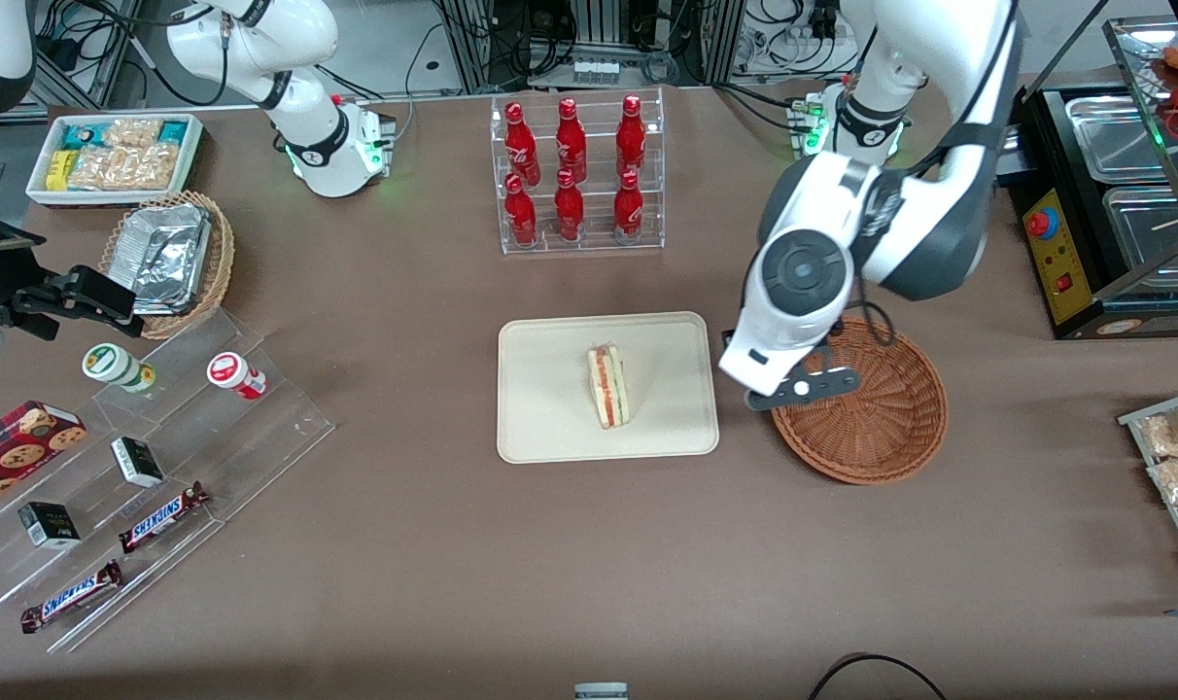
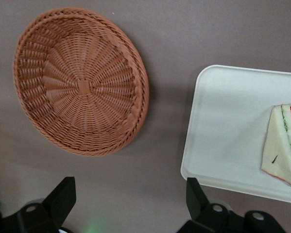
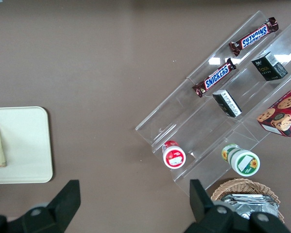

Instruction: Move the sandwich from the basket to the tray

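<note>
In the front view, a clear stepped shelf [image 1: 152, 457] at the parked arm's end of the table [image 1: 404, 583] carries two Snickers bars [image 1: 161, 517]. At 12 o'clock from the tray [image 1: 550, 408], well apart from it, a rack holds six red bottles [image 1: 570, 170]. Wide bare tabletop lies at the tray's 6 o'clock, toward the camera. The one sandwich [image 1: 608, 387] lies on the tray, near its middle and clear of the low rim. A narrow strip of bare table separates the tray from the single basket [image 1: 881, 428] at its 3 o'clock. The gripper [image 1: 803, 389] hangs above the basket's tray-side rim, fingers [image 2: 62, 194] spread wide with nothing between them, and the sandwich sits at its 9 o'clock
</note>
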{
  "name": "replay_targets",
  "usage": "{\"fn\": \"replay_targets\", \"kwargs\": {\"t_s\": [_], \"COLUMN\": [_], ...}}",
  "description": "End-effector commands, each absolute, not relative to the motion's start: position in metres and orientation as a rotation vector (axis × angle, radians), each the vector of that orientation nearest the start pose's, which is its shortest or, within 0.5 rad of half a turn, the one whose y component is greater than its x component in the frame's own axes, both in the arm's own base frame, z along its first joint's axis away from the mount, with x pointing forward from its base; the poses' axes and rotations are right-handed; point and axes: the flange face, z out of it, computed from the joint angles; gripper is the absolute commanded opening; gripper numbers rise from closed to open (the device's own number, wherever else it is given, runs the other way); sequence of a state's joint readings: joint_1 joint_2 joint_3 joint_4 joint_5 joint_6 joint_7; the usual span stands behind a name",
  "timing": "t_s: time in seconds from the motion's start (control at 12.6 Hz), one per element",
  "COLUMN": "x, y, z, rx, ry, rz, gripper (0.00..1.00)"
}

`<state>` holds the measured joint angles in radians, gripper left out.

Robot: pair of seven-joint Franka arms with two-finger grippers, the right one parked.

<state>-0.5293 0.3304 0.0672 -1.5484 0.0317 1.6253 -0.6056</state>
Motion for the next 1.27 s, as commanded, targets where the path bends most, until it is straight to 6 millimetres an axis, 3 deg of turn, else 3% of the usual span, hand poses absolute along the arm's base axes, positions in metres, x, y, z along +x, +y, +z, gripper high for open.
{"fn": "replay_targets", "kwargs": {"t_s": [0.0,0.24,0.55,0.79,0.95,1.19], "x": [0.547,0.540,0.528,0.520,0.526,0.527], "y": [-0.243,-0.204,-0.126,-0.084,-0.054,-0.030], "z": [0.478,0.509,0.552,0.579,0.588,0.606], "rx": [-2.986,-3.004,-3.018,-3.023,-2.994,-3.017], "ry": [-0.108,0.033,0.186,0.108,0.029,-0.008], "rz": [0.353,0.401,0.466,0.435,0.381,0.328], "gripper": [1.00,1.00,1.00,1.00,1.00,1.00]}}
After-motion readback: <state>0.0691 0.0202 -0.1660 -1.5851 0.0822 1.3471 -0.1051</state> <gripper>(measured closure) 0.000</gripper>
